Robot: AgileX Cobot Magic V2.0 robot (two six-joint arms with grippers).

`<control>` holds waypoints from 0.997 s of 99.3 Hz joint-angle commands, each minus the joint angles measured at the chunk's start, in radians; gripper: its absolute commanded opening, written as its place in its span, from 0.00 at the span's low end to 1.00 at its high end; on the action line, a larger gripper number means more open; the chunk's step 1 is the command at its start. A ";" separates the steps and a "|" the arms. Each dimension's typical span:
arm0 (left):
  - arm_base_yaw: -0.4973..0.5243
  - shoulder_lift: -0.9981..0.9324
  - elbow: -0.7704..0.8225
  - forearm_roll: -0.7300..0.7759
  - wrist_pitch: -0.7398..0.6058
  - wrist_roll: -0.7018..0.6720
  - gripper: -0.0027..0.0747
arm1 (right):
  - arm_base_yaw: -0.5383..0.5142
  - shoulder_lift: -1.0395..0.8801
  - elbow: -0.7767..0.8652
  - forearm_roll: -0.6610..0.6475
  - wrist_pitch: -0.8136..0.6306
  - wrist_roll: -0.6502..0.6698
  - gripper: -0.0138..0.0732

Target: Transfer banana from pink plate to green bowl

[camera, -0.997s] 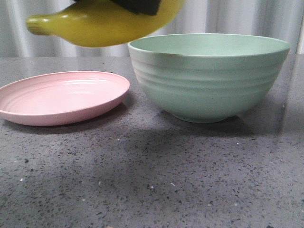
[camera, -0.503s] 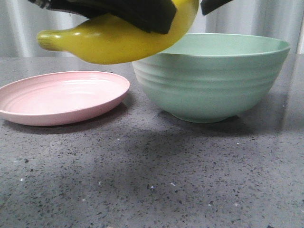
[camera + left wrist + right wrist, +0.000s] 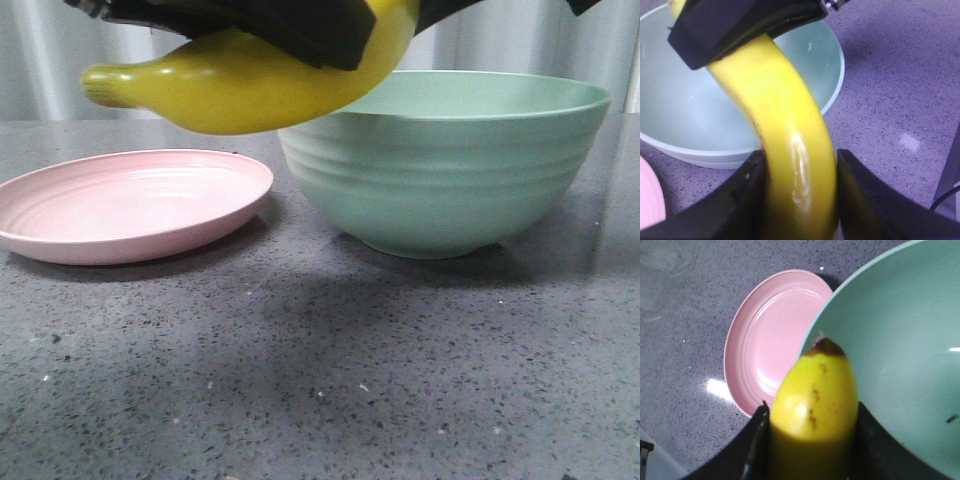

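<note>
The yellow banana (image 3: 240, 90) hangs in the air, its greenish stem end over the pink plate (image 3: 130, 205) and its other end at the near-left rim of the green bowl (image 3: 440, 170). Black fingers (image 3: 300, 30) cover its top. My left gripper (image 3: 799, 167) is shut on the banana (image 3: 785, 115), with the green bowl (image 3: 685, 110) beyond it. My right gripper (image 3: 812, 415) is shut on the banana (image 3: 815, 400) near its dark tip, which points at the rim of the bowl (image 3: 900, 340). The pink plate (image 3: 775, 340) lies bare.
The plate and bowl stand side by side, almost touching, on a dark speckled stone table (image 3: 320, 380). A pale curtain (image 3: 520, 50) hangs behind. A small dark speck (image 3: 952, 418) lies inside the bowl.
The banana has come down and moved right toward the bowl over the last second. Since half a second ago it has hardly moved.
</note>
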 commanded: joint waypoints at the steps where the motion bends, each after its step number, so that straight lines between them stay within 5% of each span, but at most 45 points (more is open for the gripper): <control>1: -0.007 -0.022 -0.036 -0.012 -0.078 -0.005 0.28 | -0.002 -0.025 -0.033 0.004 -0.045 -0.026 0.18; 10: -0.007 -0.022 -0.036 -0.012 -0.083 -0.005 0.37 | -0.002 -0.025 -0.033 0.004 -0.045 -0.026 0.08; 28: -0.007 -0.024 -0.036 -0.012 -0.105 -0.005 0.59 | -0.002 -0.025 -0.033 0.004 -0.045 -0.026 0.08; 49: -0.007 -0.091 -0.037 -0.012 -0.119 -0.005 0.59 | -0.044 -0.082 -0.037 -0.017 -0.079 -0.027 0.08; 74: -0.007 -0.168 -0.037 -0.012 -0.140 -0.005 0.59 | -0.189 -0.124 -0.037 -0.192 -0.192 -0.027 0.08; 99: -0.007 -0.172 -0.037 -0.015 -0.145 -0.005 0.59 | -0.196 -0.036 -0.035 -0.254 -0.219 -0.027 0.08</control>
